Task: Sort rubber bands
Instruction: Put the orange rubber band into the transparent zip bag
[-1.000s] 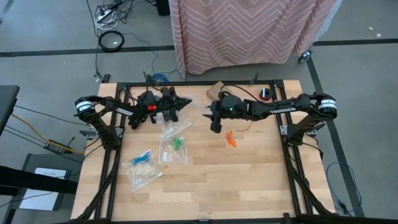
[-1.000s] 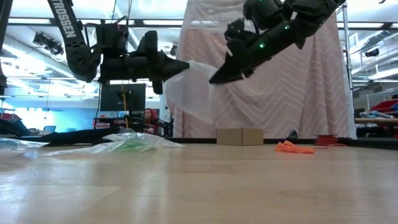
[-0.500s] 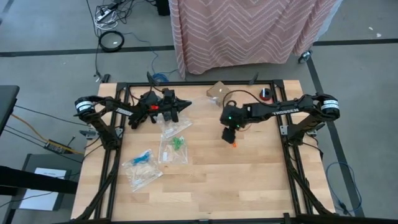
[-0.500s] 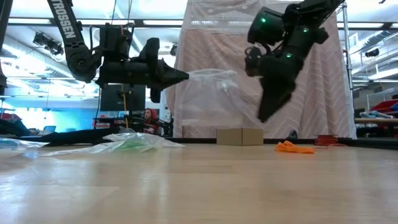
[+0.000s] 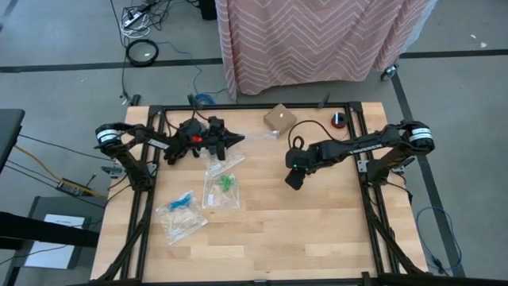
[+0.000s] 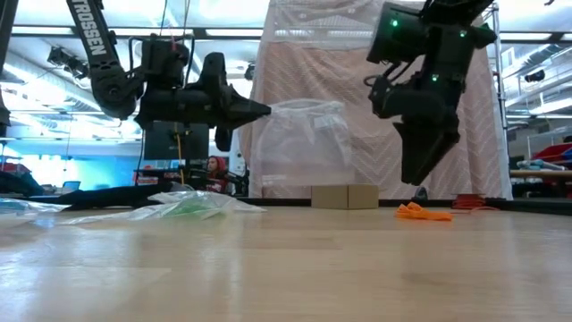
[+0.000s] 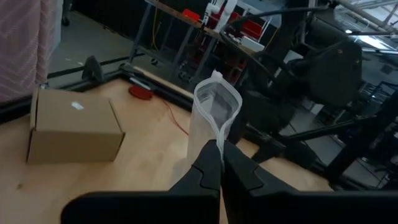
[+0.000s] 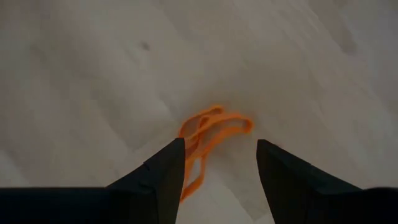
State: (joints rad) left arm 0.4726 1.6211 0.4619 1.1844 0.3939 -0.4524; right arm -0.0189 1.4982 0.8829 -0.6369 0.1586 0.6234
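We see the right gripper (image 6: 420,183) pointing down above the table (image 5: 317,230), its two fingers (image 8: 283,180) spread apart with nothing between them. The orange rubber bands (image 8: 208,140) lie in a small tangle on the wood directly below, framed by the gap between the fingers but not touched. In the low view we locate the same orange tangle (image 6: 424,212) on the tabletop under the fingertips.

The left gripper (image 6: 264,110) is raised over the far left part of the table, its fingers pressed together on the top edge of a clear plastic bag (image 6: 306,143), which hangs open below it. More clear bags (image 5: 198,199) lie flat on the table nearer the left side, holding green rubber bands (image 5: 227,183) and blue rubber bands (image 5: 182,202). A cardboard box (image 5: 279,119) sits at the far edge.
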